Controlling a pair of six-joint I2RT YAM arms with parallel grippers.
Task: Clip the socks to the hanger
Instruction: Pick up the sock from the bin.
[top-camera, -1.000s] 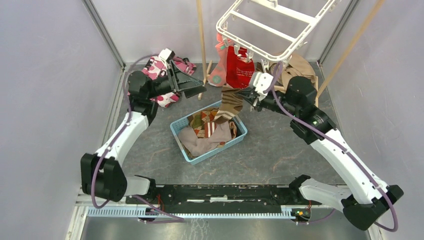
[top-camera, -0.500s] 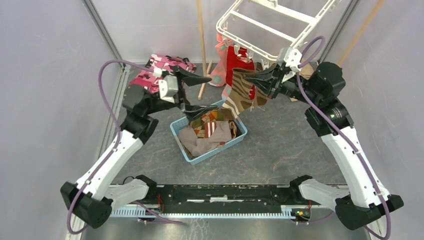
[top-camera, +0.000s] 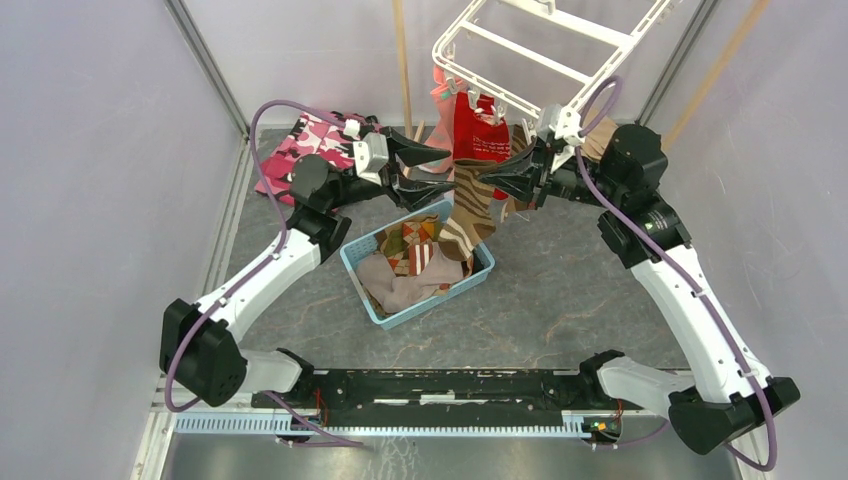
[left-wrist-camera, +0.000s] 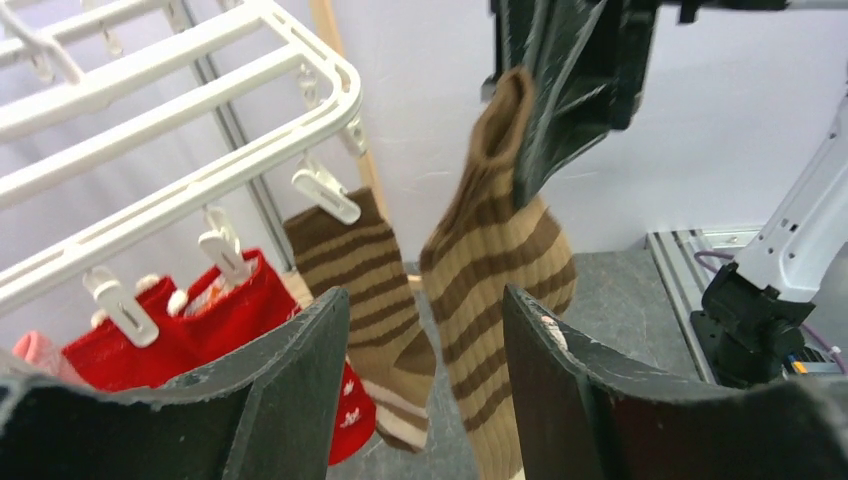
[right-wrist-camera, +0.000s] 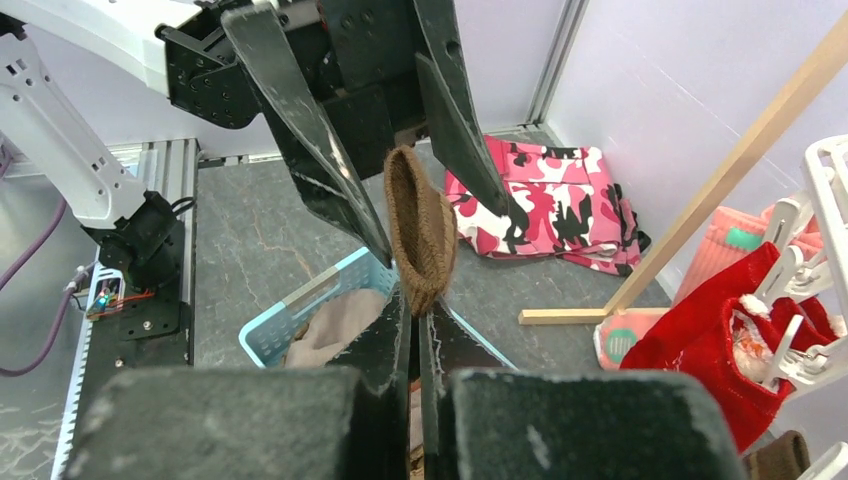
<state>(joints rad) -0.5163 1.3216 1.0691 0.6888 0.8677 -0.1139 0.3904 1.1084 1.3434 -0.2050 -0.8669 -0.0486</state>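
The right fingers (top-camera: 497, 180) pinch the brown striped sock (top-camera: 465, 210) by its cuff. The left fingers (top-camera: 452, 168), spread wide at nine o'clock, should grip squarely below the hanger (top-camera: 505, 97).

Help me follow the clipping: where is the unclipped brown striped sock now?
Top view, centre: the brown striped sock hangs over the blue basket, its cuff pinched by the right gripper, with the open left gripper just to its left.
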